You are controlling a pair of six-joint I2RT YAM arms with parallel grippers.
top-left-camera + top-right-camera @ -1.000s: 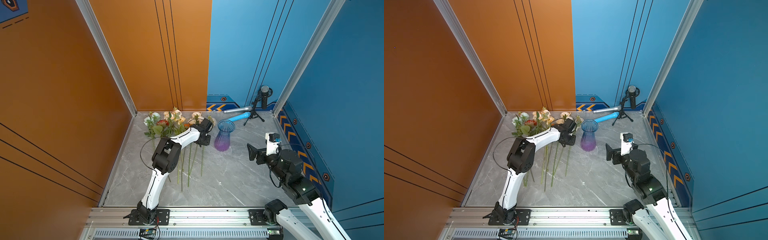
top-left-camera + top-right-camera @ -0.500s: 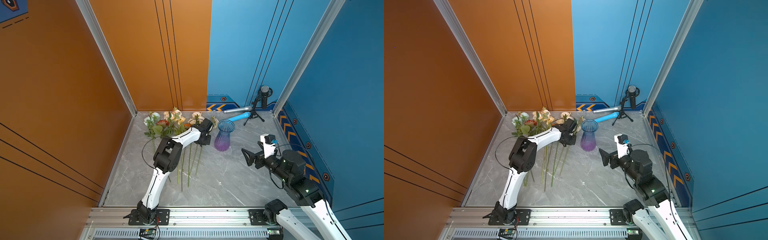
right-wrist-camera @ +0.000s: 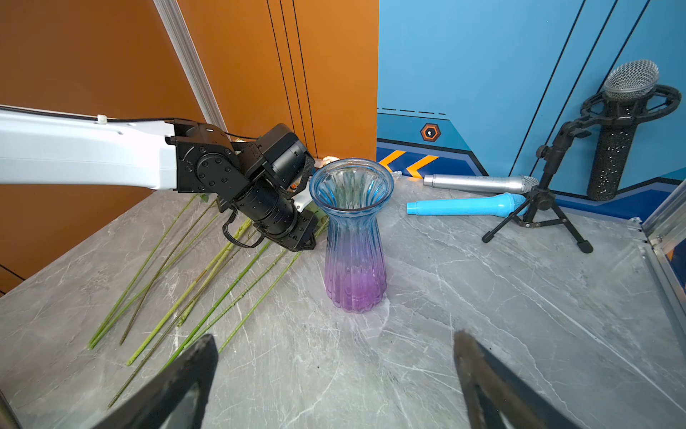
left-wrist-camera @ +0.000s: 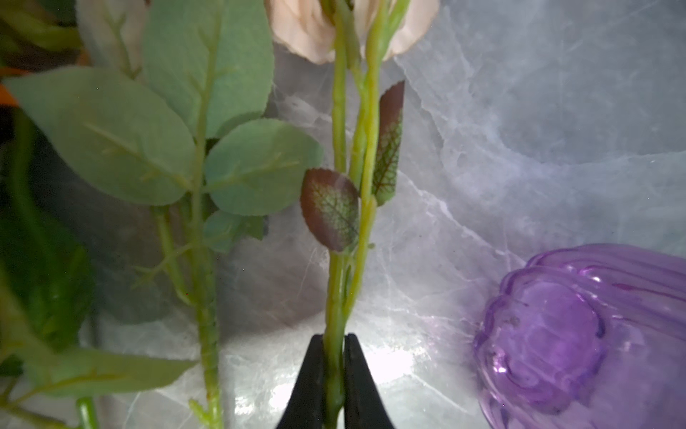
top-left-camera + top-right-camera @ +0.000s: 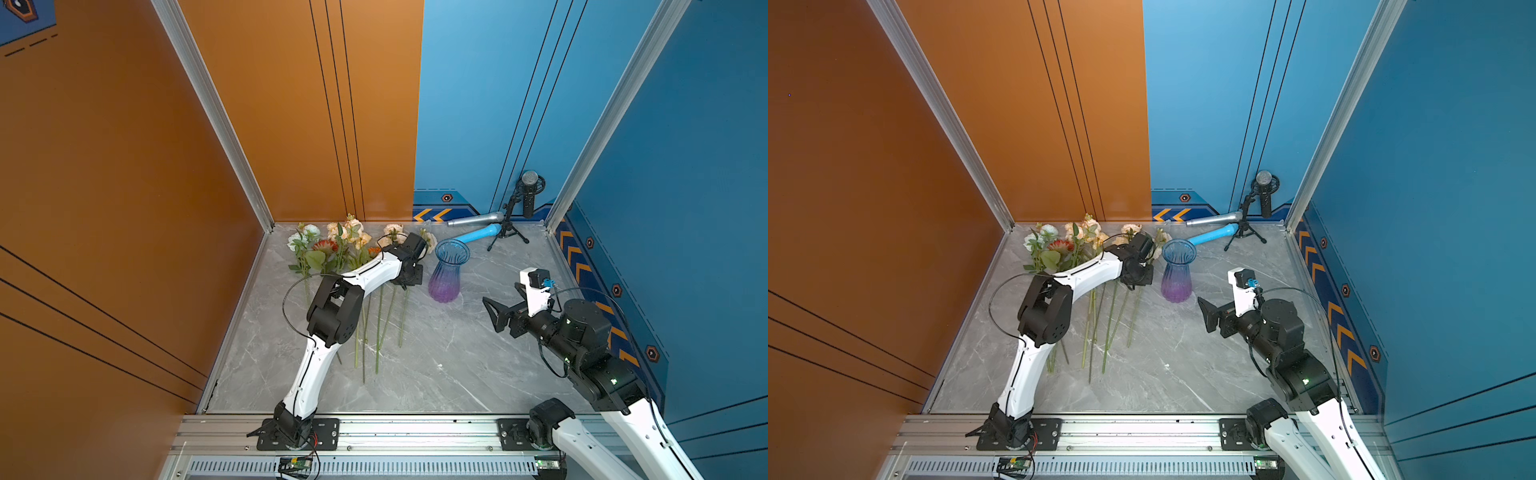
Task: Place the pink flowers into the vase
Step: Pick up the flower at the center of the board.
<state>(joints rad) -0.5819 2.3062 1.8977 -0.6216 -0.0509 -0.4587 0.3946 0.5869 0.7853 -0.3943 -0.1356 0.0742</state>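
Left gripper (image 4: 334, 343) is pinched narrow on one stem (image 4: 335, 297) of the pink flowers (image 5: 392, 230), gripping it below the small red-edged leaves and closer to the blooms than to the cut end. The stem's long axis runs across the table (image 5: 457, 365), blooms toward the back wall and cut end toward the rail. Whether it is clear of the surface cannot be told. The remaining flowers lie alongside, partly under the left arm. The vase (image 3: 352, 237) stands upright and empty just beside the left gripper, on its right side, with its mouth above the held stem. Right gripper (image 3: 334, 340) is spread wide and empty, facing the vase from well apart, so the left arm is the nearer. Judgement: the stem lies crosswise to the vase's axis. It must be raised, swung upright with the long cut end down, then carried over the mouth. With the grip so high, the free end may swing and catch the rim.
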